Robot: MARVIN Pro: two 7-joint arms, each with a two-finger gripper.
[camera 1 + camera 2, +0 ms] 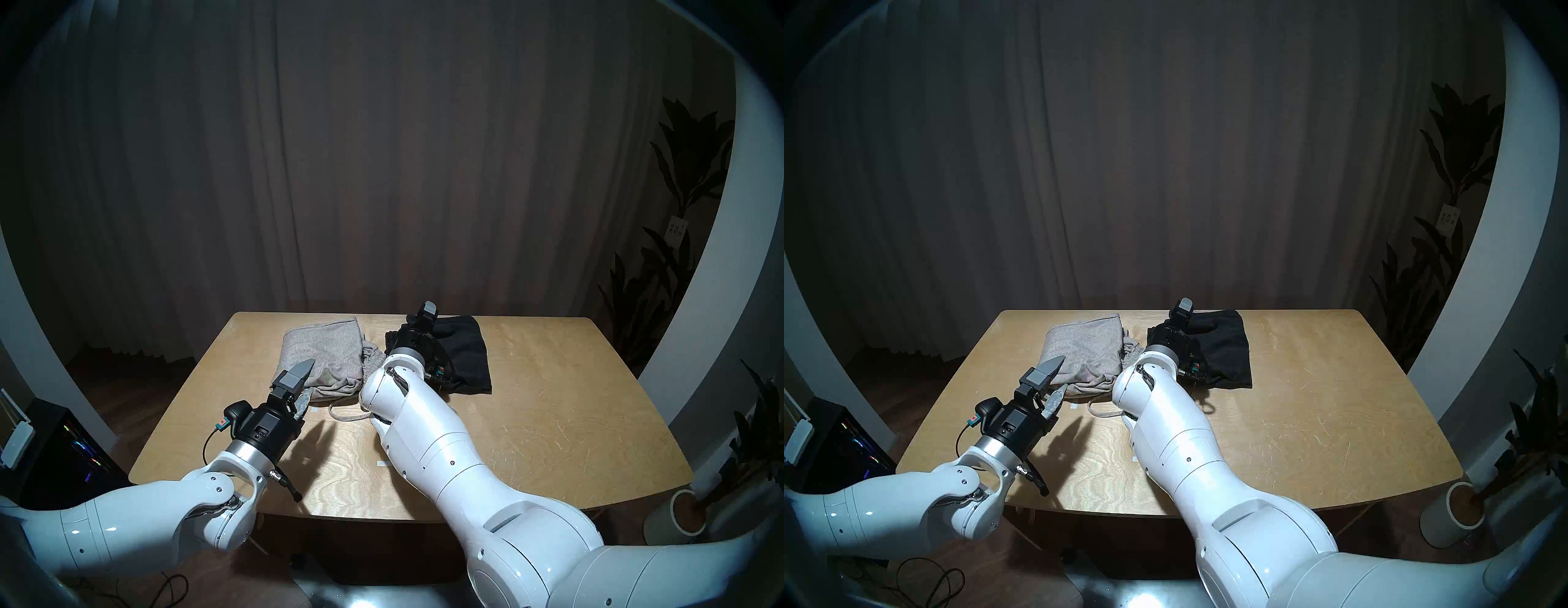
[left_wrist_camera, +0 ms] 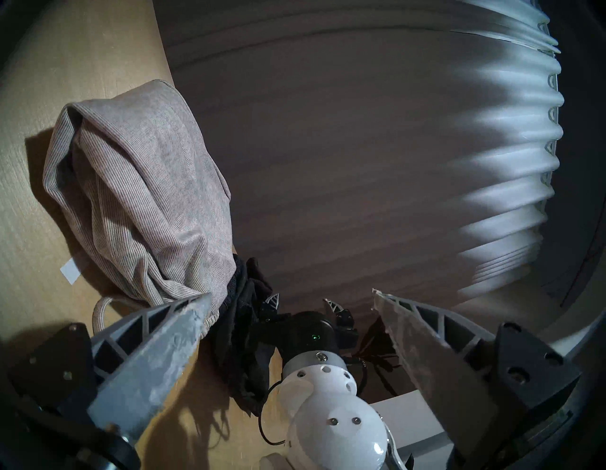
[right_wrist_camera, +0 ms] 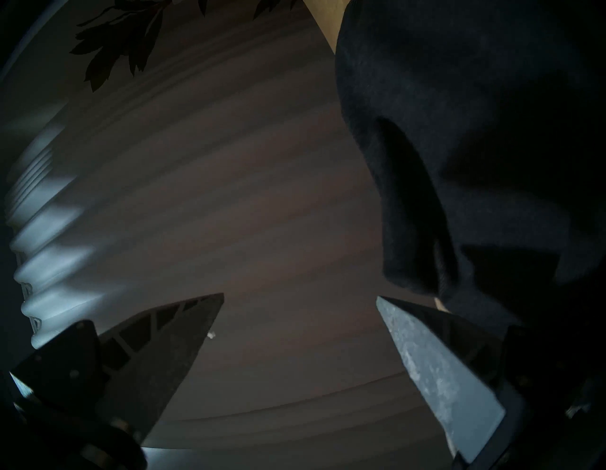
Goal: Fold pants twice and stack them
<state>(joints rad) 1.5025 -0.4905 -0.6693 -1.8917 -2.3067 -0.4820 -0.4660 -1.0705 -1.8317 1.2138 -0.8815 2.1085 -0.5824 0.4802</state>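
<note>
Head view: left gripper (image 1: pixel 302 384) nearest, jaws spread, empty, above table (image 1: pixel 551 424). Grey pants (image 1: pixel 326 356) folded, at its 1 o'clock, near; pale cord (image 1: pixel 345 414) trails toward robot.

Right gripper (image 1: pixel 424 318), spread, empty, over black pants (image 1: pixel 464 356), which lie at 3 o'clock from grey.

Left wrist view: grey pants (image 2: pixel 137 183) ahead at 10 o'clock.

Right wrist view: black pants (image 3: pixel 475 147) at 1 o'clock; nothing between fingers.

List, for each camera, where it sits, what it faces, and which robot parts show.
Head left: above, facing the light wooden table; both arms.
Head right: nearly the same view; folded heather grey knit pants beside folded black knit pants.
Left wrist: level, facing the curtain; open left gripper, right arm.
Right wrist: level, beside the black pants; open right gripper.
Shared: black pants.
</note>
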